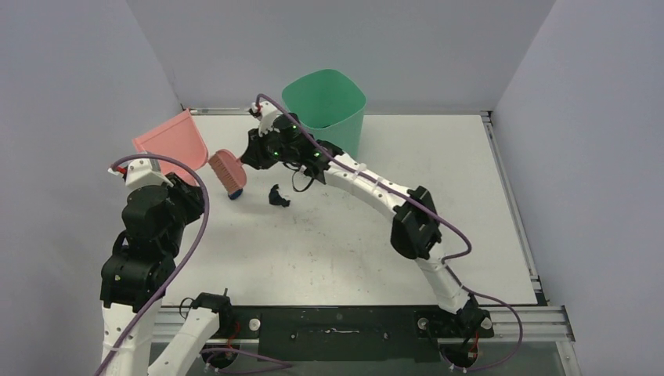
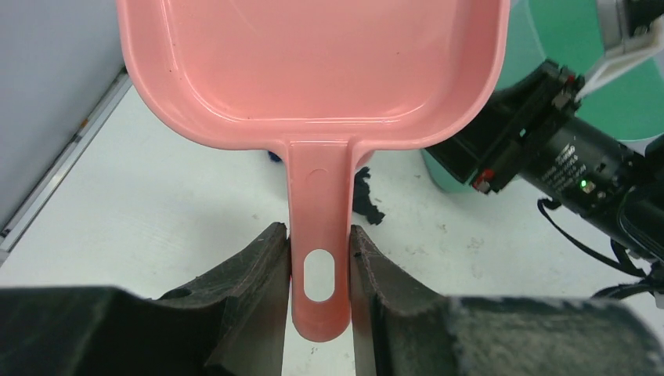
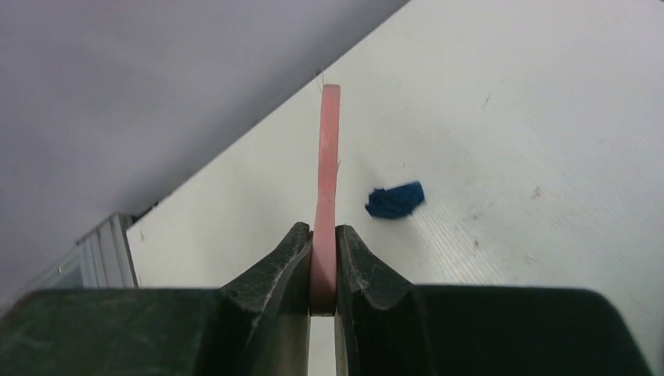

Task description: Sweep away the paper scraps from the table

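Left pincer (image 2: 319, 235) is clamped on the flat handle of the pink plastic dustpan (image 2: 313, 70), one dark finger pressed to each side just above the handle's hanging hole. The pan is held tilted above the flat white rectangular table (image 1: 352, 251) near its far left corner, its hollow side facing the wrist camera. Right pincer (image 3: 325, 235) is clamped on the thin handle of the pink plastic hand brush (image 1: 227, 168), which shows edge-on between the fingers in the right wrist view; from above, the brush head sits just right of the dustpan. A dark blue crumpled paper scrap (image 1: 235, 193) lies on the table right at the lower end of the brush; whether they touch I cannot tell. A black twisted paper scrap (image 1: 276, 196) lies on the table a little to its right, apart from the brush and near the right wrist. A mint green plastic bin (image 1: 325, 102) stands upright at the table's far edge, behind that wrist.
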`<state>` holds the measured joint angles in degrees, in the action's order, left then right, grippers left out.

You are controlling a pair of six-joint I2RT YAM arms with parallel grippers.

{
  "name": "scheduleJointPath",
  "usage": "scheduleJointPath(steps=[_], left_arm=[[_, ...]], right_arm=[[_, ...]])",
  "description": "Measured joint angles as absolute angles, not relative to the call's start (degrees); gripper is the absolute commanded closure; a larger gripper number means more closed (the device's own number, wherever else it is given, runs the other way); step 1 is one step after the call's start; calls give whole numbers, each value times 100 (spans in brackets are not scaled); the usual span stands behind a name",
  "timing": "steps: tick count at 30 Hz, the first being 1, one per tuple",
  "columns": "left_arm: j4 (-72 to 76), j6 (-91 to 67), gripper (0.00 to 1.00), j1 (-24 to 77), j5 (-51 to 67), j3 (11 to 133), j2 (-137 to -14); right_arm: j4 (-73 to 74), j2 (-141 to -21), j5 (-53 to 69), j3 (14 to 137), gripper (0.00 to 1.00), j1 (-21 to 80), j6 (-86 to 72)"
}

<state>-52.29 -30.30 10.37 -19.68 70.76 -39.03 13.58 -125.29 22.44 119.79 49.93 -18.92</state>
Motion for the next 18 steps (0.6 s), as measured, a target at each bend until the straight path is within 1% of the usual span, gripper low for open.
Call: scheduleJointPath(steps=[4,8,14,18], left_arm=[[-5395,-2954,100,1041,-2110,6914,-3955],[-5424,-2908,100,1046,-2145,6899,-3988],[-5382,-2799,100,1046,-2182,6731,-3959],[-5367,-2762,100,1046,-2213,6637,-3944]], right_arm=[[1271,-13655,1653,13321,95,5190,-2499],[1293,-14398,989,14025,95,5229,-2853],[1439,-14892,447,14171,95,5094,-3374],[1431,-14833,517,13769,95,4860,-3898]])
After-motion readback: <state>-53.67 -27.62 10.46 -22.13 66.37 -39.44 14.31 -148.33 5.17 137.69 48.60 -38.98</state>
